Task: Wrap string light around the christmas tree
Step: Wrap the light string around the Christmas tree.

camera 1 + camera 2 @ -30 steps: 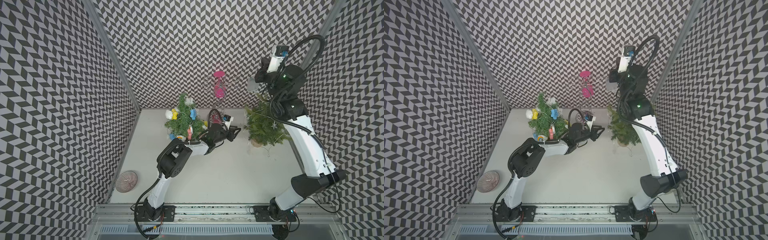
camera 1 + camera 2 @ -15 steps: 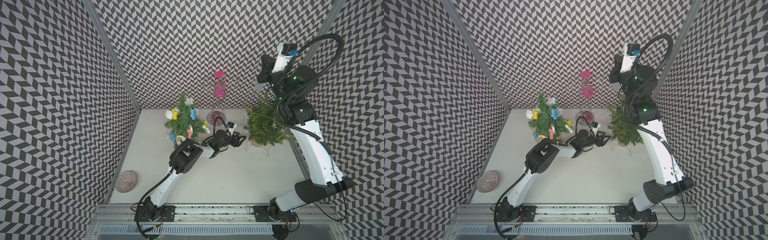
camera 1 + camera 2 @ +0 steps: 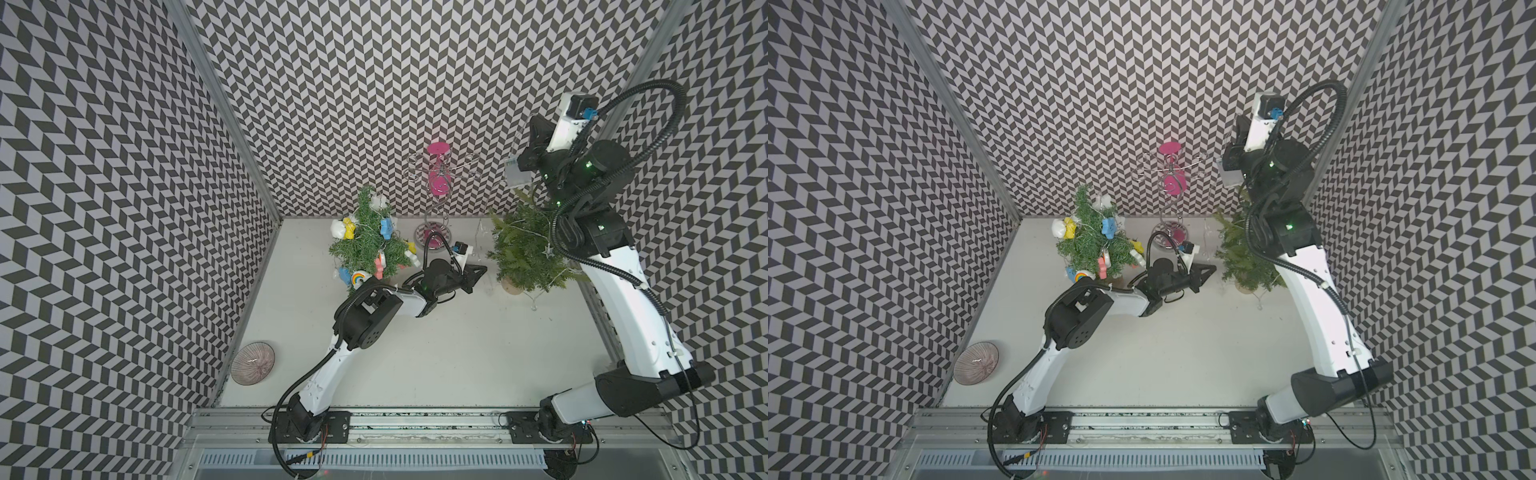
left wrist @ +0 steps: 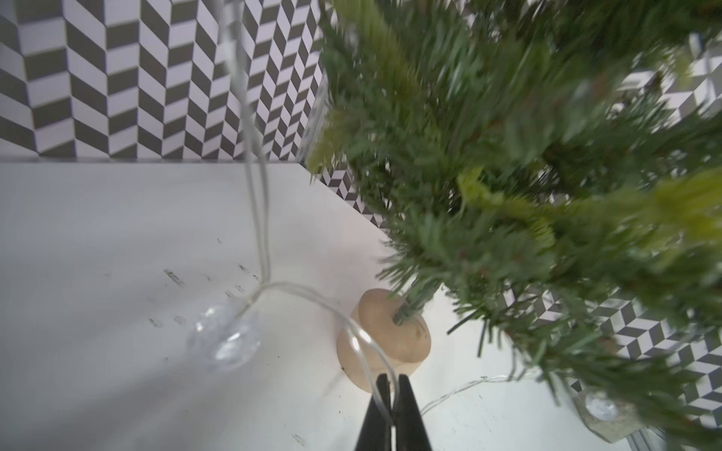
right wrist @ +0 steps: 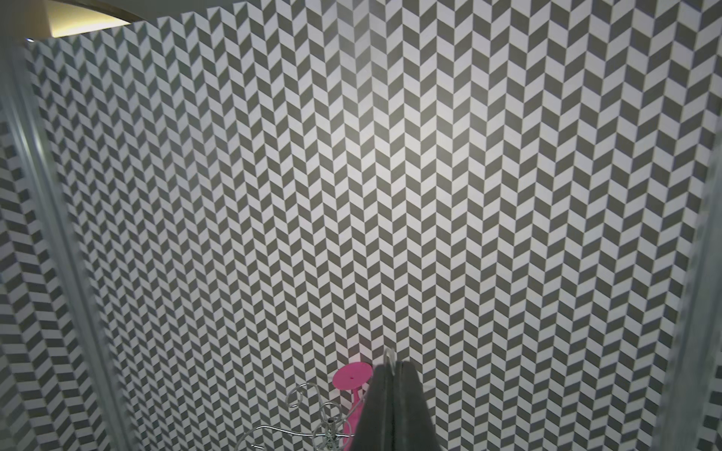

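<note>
Left wrist view: beside the green artificial christmas tree [image 4: 508,156] on its wooden disc [image 4: 406,339], my left jaws have just pressed together on the clear-wire string light [image 4: 258,218]. The right jaws pinch it overhead, so I judge another loop can follow.

A small green tree hung with bright coloured ornaments [image 3: 368,245] stands toward the back of the white tabletop [image 3: 436,353]. Just beside it rises a silver wire stand with pink discs [image 3: 438,183]. A ribbed pinkish glass bowl [image 3: 252,363] sits well apart, against the black-and-white chevron wall [image 3: 124,208].
</note>
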`<state>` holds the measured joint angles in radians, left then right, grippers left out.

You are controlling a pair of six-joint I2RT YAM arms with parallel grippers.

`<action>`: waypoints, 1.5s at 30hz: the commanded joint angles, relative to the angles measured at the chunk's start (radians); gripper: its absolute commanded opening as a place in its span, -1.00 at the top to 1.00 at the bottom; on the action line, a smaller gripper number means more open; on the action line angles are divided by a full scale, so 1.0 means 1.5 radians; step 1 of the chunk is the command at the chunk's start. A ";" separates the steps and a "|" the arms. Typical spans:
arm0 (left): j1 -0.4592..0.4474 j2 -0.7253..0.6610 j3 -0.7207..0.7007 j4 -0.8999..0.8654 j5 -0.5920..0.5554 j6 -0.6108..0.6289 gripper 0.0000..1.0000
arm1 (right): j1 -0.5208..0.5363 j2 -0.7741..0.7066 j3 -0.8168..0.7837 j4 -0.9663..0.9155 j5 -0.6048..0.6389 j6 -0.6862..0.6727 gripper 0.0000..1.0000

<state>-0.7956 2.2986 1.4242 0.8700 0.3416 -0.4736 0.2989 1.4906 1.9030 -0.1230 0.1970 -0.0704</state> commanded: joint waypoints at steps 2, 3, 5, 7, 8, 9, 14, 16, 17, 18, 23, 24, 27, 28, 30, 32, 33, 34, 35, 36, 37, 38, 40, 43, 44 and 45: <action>0.006 -0.108 -0.005 -0.039 -0.054 0.030 1.00 | 0.002 -0.012 -0.016 0.058 0.155 -0.028 1.00; 0.006 -0.122 -0.007 -0.048 -0.059 0.031 1.00 | 0.001 -0.010 -0.022 0.063 0.174 -0.036 1.00; 0.007 -0.143 0.000 -0.067 -0.056 0.037 1.00 | 0.000 -0.005 -0.033 0.072 0.217 -0.048 1.00; 0.006 -0.163 0.012 -0.100 -0.062 0.049 1.00 | -0.006 0.001 -0.037 0.079 0.247 -0.054 1.00; 0.005 -0.172 0.015 -0.106 -0.059 0.051 1.00 | -0.008 0.005 -0.035 0.079 0.261 -0.058 1.00; 0.005 -0.180 0.016 -0.111 -0.057 0.051 1.00 | -0.010 0.009 -0.029 0.077 0.284 -0.059 1.00; 0.004 -0.196 0.043 -0.144 -0.045 0.069 1.00 | -0.024 0.020 -0.021 0.067 0.339 -0.061 1.00; 0.005 -0.197 0.064 -0.161 -0.044 0.075 1.00 | -0.031 0.022 -0.020 0.072 0.353 -0.068 1.00; 0.005 -0.194 0.074 -0.168 -0.041 0.075 1.00 | -0.035 0.023 -0.016 0.073 0.356 -0.069 1.00; 0.004 -0.189 0.089 -0.179 -0.034 0.076 1.00 | -0.042 0.026 -0.005 0.063 0.358 -0.068 1.00; 0.003 -0.156 0.155 -0.223 -0.015 0.085 1.00 | -0.062 0.041 0.028 0.042 0.368 -0.088 1.00; 0.003 -0.151 0.167 -0.230 -0.009 0.085 1.00 | -0.067 0.046 0.030 0.038 0.371 -0.092 1.00; -0.004 -0.140 0.198 -0.258 -0.004 0.093 1.00 | -0.083 0.057 0.041 -0.003 0.372 -0.085 1.00; -0.007 -0.137 0.206 -0.265 -0.003 0.098 1.00 | -0.084 0.053 0.034 -0.008 0.373 -0.083 1.00; -0.014 -0.128 0.220 -0.274 0.004 0.107 1.00 | -0.087 0.036 -0.006 0.020 0.378 -0.097 1.00; -0.016 -0.117 0.233 -0.279 0.005 0.105 1.00 | -0.094 0.027 -0.023 0.025 0.380 -0.098 1.00; -0.016 -0.109 0.244 -0.285 0.009 0.102 1.00 | -0.097 0.026 -0.028 0.022 0.380 -0.095 1.00; -0.016 -0.101 0.256 -0.292 0.011 0.101 1.00 | -0.100 0.025 -0.031 0.016 0.378 -0.090 1.00; -0.016 -0.093 0.266 -0.298 0.015 0.098 1.00 | -0.100 0.023 -0.039 0.015 0.378 -0.090 1.00; -0.016 -0.090 0.270 -0.299 0.020 0.098 1.00 | -0.101 0.019 -0.049 0.017 0.384 -0.093 1.00; -0.019 -0.092 0.268 -0.299 0.019 0.100 1.00 | -0.101 0.014 -0.060 0.030 0.387 -0.099 1.00; -0.021 -0.095 0.264 -0.299 0.014 0.106 1.00 | -0.103 0.009 -0.069 0.040 0.391 -0.105 1.00; -0.026 -0.101 0.260 -0.301 0.010 0.110 1.00 | -0.107 0.002 -0.066 0.037 0.399 -0.107 1.00; -0.030 -0.103 0.265 -0.307 0.014 0.113 1.00 | -0.109 -0.011 -0.070 0.046 0.398 -0.115 1.00; -0.033 -0.101 0.270 -0.314 0.013 0.117 1.00 | -0.109 -0.010 -0.065 0.040 0.403 -0.117 1.00; -0.034 -0.099 0.273 -0.320 0.009 0.119 1.00 | -0.109 -0.013 -0.063 0.039 0.406 -0.122 1.00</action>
<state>-0.8299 2.1597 1.7977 0.4206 0.3508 -0.3149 0.1413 1.5311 1.7947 -0.1261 0.7753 -0.2245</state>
